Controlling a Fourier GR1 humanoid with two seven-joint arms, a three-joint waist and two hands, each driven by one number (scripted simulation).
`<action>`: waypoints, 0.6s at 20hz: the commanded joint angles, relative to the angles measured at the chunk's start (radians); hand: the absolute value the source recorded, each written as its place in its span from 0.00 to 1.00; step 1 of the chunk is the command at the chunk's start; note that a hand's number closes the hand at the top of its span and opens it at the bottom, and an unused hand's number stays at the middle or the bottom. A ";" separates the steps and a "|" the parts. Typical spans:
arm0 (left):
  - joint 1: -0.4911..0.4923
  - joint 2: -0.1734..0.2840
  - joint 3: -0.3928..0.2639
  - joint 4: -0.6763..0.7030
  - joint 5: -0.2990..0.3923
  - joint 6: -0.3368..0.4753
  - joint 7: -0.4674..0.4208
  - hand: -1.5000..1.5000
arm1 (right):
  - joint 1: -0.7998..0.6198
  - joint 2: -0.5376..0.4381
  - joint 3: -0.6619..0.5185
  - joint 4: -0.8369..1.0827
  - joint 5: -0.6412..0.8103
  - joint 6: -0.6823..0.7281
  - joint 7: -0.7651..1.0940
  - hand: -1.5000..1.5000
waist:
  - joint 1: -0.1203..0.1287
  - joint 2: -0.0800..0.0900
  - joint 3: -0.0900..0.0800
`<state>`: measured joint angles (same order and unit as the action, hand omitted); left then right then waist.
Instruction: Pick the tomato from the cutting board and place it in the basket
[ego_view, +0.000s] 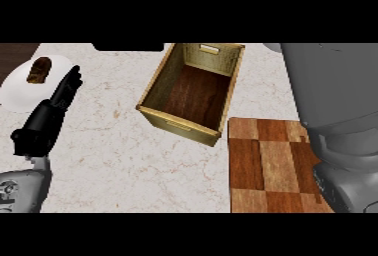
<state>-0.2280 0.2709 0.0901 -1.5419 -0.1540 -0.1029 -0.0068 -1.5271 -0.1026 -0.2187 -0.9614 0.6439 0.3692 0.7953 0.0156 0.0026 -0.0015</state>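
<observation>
Looking for the tomato finds none: the cutting board (269, 165) at the worktop's (125, 165) near right corner shows bare, and the basket (193, 90) touching its far left corner is empty. A grey right forearm (336, 125) covers the board's right edge; its hand is hidden, so the step is probably grasping or lifting. The left hand (52, 112) rests open near the left edge beside a plate (18, 92), leaving open room between

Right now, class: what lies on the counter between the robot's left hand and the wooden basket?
Nothing: in the head view, only bare marble counter separates the left hand from the basket.
</observation>
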 joint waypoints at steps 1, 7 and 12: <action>0.015 0.022 0.028 -0.007 0.019 -0.019 -0.007 0.50 | -0.060 -0.018 0.035 0.094 0.026 0.051 0.043 1.00 | 0.004 -0.001 0.000; -0.026 0.012 0.024 -0.008 0.034 -0.032 0.022 0.50 | -0.035 -0.089 0.131 0.166 0.100 0.159 -0.027 1.00 | -0.001 0.001 0.001; 0.025 -0.005 0.007 -0.038 0.001 -0.009 0.004 0.50 | -0.036 -0.074 0.133 0.217 0.086 0.186 -0.069 0.00 | 0.004 0.001 0.001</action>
<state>-0.2232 0.2658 0.0969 -1.5577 -0.1495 -0.1107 0.0055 -1.5640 -0.1620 -0.0799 -0.8079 0.7336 0.5418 0.7699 0.0135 0.0015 -0.0010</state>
